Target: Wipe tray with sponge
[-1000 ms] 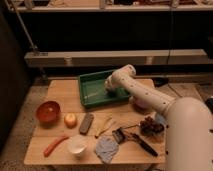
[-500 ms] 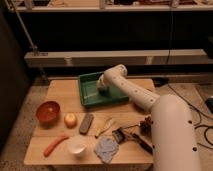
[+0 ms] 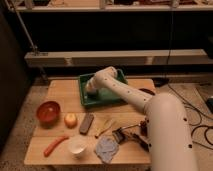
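The green tray (image 3: 110,98) with a raised rim lies at the back middle of the wooden table (image 3: 60,92). My white arm (image 3: 135,97) reaches from the lower right across the tray. My gripper (image 3: 91,90) is down inside the tray near its left side. The sponge is hidden under the gripper end, so I cannot make it out.
A red bowl (image 3: 48,111) sits at the left, an orange fruit (image 3: 70,119) beside it. A grey bar (image 3: 86,123), a red sausage-like item (image 3: 54,145), a white cup (image 3: 77,146), a blue-grey cloth (image 3: 107,148), a banana-like item (image 3: 103,126) and dark utensils (image 3: 127,135) lie along the front.
The arm has swept left across the tray, and the gripper has moved from the tray's right side to its left side.
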